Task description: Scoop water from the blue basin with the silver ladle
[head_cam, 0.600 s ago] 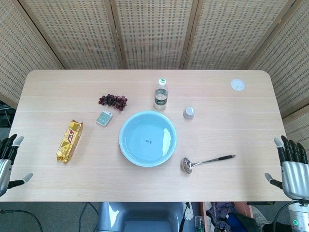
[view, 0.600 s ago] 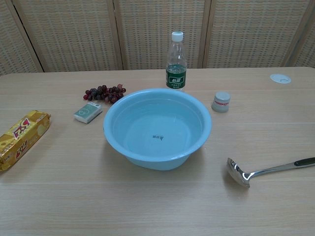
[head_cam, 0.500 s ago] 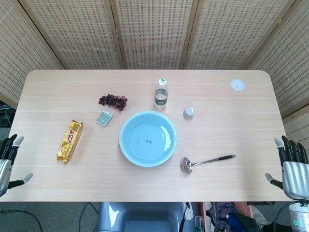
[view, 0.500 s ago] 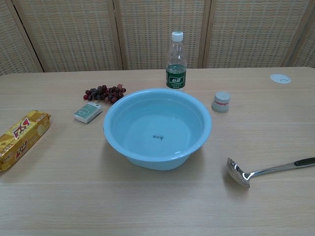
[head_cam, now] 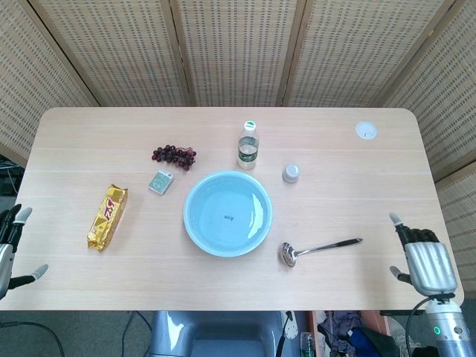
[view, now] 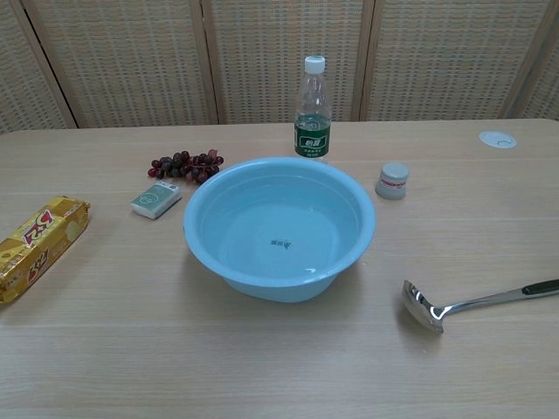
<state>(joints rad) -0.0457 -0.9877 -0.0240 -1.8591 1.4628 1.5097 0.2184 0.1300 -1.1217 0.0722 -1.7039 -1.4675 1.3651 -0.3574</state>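
The blue basin (head_cam: 195,219) (view: 201,209) holds water and sits mid-table. The silver ladle (head_cam: 318,248) (view: 472,303) lies flat on the table to the basin's right, bowl toward the basin, dark handle pointing right. My right hand (head_cam: 422,260) hovers over the table's right front corner, fingers partly curled and empty, well right of the ladle's handle. My left hand (head_cam: 7,245) is over the table's left edge, fingers spread, holding nothing. Neither hand shows in the chest view.
Behind the basin stand a water bottle (head_cam: 248,145) and a small grey jar (head_cam: 291,173). Grapes (head_cam: 174,155), a small green box (head_cam: 161,181) and a gold snack pack (head_cam: 108,216) lie to the left. A white disc (head_cam: 366,130) sits far right.
My right hand has moved inward from beyond the table's right edge to over its front right corner. The left hand has barely moved. The ladle and basin have not moved.
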